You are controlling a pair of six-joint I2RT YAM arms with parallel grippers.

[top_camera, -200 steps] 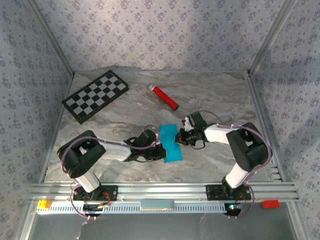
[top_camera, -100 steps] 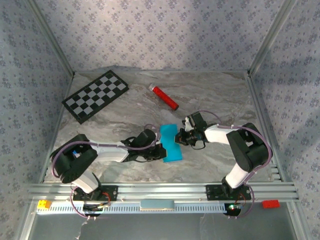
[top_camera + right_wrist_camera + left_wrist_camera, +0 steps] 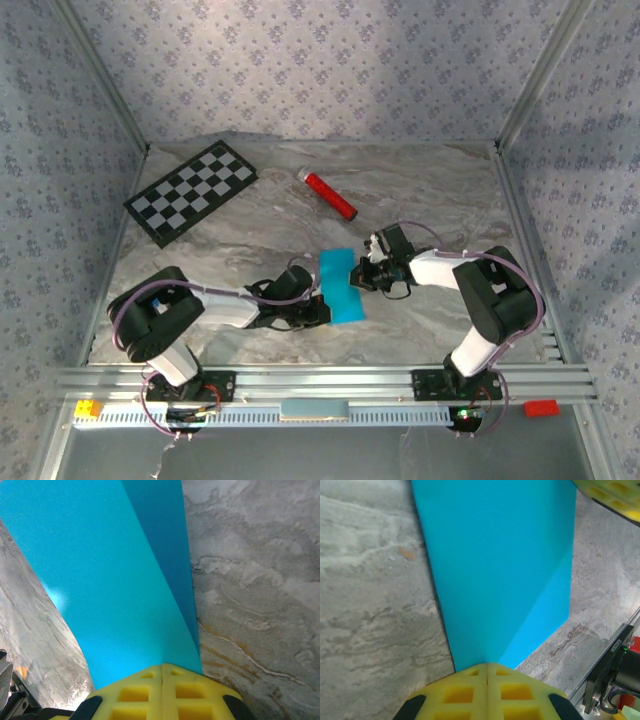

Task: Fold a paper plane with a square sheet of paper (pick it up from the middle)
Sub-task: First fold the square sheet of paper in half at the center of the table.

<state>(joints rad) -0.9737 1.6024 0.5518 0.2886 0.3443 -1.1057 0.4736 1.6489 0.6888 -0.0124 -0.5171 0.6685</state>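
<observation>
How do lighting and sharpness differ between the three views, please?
Top external: even, soft light, everything sharp, with faint shadows on the table. Left wrist: the paper is crisp, and a slight change of tone marks a diagonal fold line. Right wrist: a pale glare patch near the paper's left edge, a darker strip along its right edge, the table in focus.

Both wrist views cut off the top of the square sheet of paper (image 3: 495, 570)

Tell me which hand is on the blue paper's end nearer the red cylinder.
The right hand, shut, at the blue paper's far right edge, toward the red cylinder. The left hand, also shut, is at its near left corner.
</observation>
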